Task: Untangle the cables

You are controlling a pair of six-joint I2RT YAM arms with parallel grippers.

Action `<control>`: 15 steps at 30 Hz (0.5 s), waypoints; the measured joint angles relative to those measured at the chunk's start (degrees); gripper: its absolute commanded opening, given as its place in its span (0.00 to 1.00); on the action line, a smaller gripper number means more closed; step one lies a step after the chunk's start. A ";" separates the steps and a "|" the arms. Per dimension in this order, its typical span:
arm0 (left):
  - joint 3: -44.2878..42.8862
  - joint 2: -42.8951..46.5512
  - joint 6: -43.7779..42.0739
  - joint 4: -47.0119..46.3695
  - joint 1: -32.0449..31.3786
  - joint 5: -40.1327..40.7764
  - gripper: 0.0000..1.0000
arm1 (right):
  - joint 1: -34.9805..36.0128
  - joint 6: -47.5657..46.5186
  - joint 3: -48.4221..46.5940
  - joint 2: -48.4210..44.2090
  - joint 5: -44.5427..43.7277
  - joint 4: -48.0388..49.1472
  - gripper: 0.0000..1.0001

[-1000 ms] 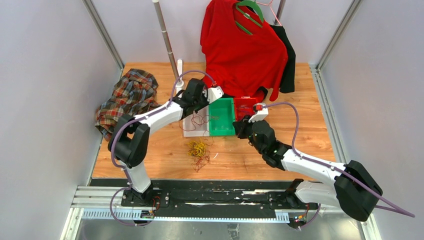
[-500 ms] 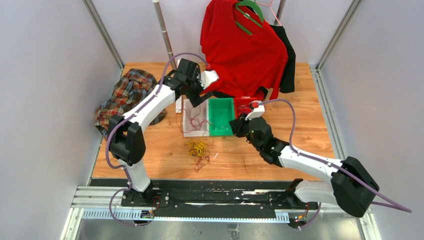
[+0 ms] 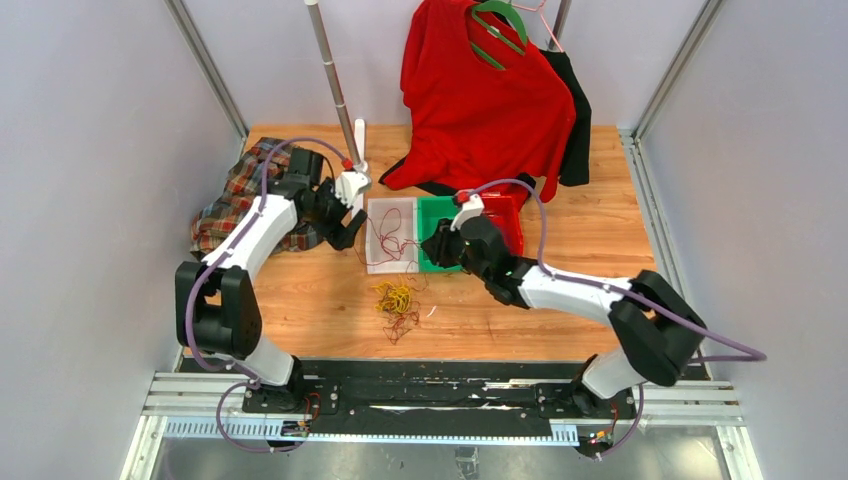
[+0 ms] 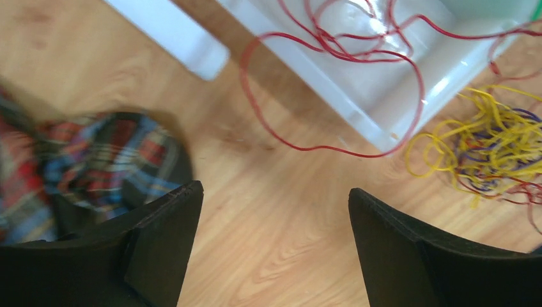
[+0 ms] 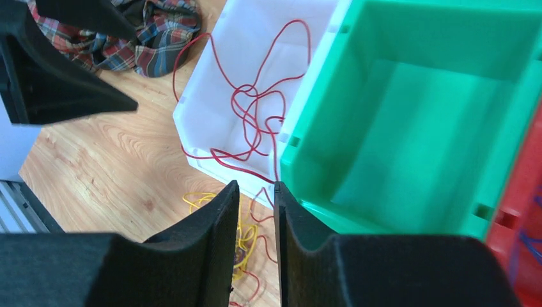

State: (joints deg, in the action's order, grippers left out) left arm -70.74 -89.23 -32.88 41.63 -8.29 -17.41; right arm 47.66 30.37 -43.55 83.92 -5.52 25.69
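Cables (image 3: 397, 299) lie clumped on the wooden table (image 3: 620, 205) between pale grey walls (image 3: 100, 150).

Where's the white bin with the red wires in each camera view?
Top external: white bin centre, just left of the green bin.
Left wrist: top right, one corner pointing down.
Right wrist: upper middle, left of the green bin.
Shared landmark: the plaid cloth, left of the bin in all three.

The left arm (image 3: 255, 225) bends out leftward, left hand (image 4: 275, 192) tipped down, fingers spread wide. The right arm (image 3: 570, 290) reaches inward, right hand (image 5: 255, 185) narrowly parted.
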 measured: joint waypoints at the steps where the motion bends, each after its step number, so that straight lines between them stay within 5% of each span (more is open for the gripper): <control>1: 1.64 0.52 0.46 -0.28 0.00 -0.85 0.87 | 0.24 -0.04 -0.76 1.25 0.33 0.15 0.24; 5: 6.60 1.44 2.89 -2.45 -0.33 -4.52 0.77 | 0.92 -0.22 -4.09 6.58 2.19 0.42 0.19; 15: 8.52 1.40 5.95 -11.23 -0.02 -6.32 0.19 | 1.64 -0.20 -11.91 16.96 3.69 1.44 0.12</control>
State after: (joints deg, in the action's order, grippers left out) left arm -62.22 -87.83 -26.94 30.39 -8.32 -23.73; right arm 49.30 30.17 -55.46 100.88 -1.83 27.14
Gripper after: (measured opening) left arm 0.348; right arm 0.137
